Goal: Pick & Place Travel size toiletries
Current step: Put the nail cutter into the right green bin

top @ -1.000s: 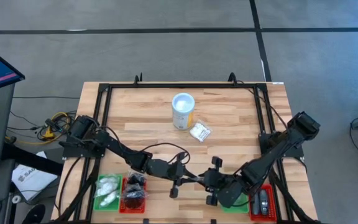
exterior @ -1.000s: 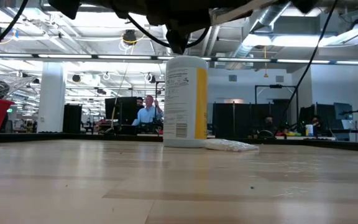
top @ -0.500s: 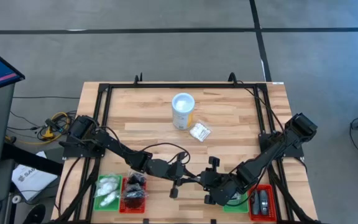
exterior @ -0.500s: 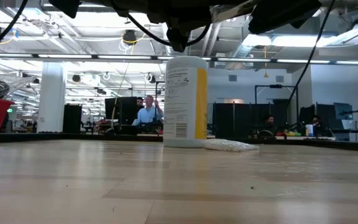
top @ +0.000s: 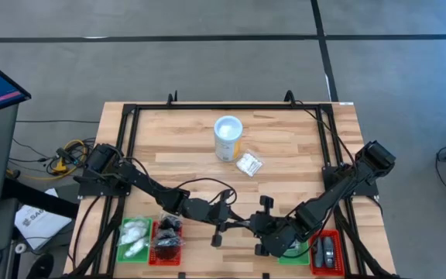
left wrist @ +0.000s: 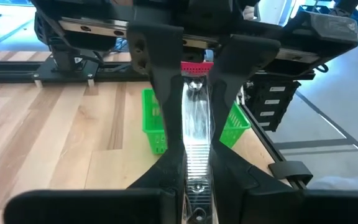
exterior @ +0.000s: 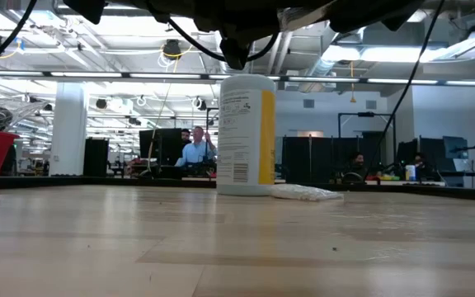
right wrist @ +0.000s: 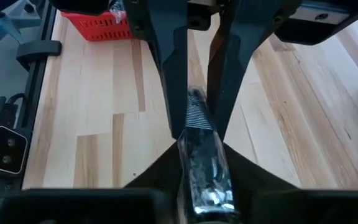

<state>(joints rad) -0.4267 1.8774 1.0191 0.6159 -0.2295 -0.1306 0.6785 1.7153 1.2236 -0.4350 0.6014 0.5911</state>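
Observation:
A dark oblong piece in clear wrap (top: 244, 225) hangs in the air above the table's near middle, between my two grippers. My left gripper (top: 235, 223) reaches it from the left and my right gripper (top: 252, 225) from the right, fingertip to fingertip, both shut on it. The left wrist view shows the wrap as a shiny strip (left wrist: 195, 124). In the right wrist view the piece is dark (right wrist: 201, 168). One white packet (top: 248, 163) lies flat on the table beside the white tub (top: 228, 138). My left gripper (left wrist: 196, 158) pinches the wrapped piece by its left end (left wrist: 196, 180) between both fingers, coming level from the table's left, along its length. The piece is clear of the table. My right gripper (right wrist: 199, 140) pinches the opposite, right end (right wrist: 202, 165) between both fingers, slanting down from the table's right. The ribbed seal of the wrap (right wrist: 197, 115) reaches on between the left gripper's fingers.
At the near left stand a green tray (top: 134, 236) of white packets and a red tray (top: 167, 236) of black round ones. At the near right a green tray (top: 296, 252) sits partly under my right arm, beside a red tray (top: 327, 252) of dark pieces. People are in the room behind.
My right gripper has shifted a little toward the table's left, closer to the left gripper, uncovering more of the near-right green tray. The left arm, the tub and the white packet have kept still.

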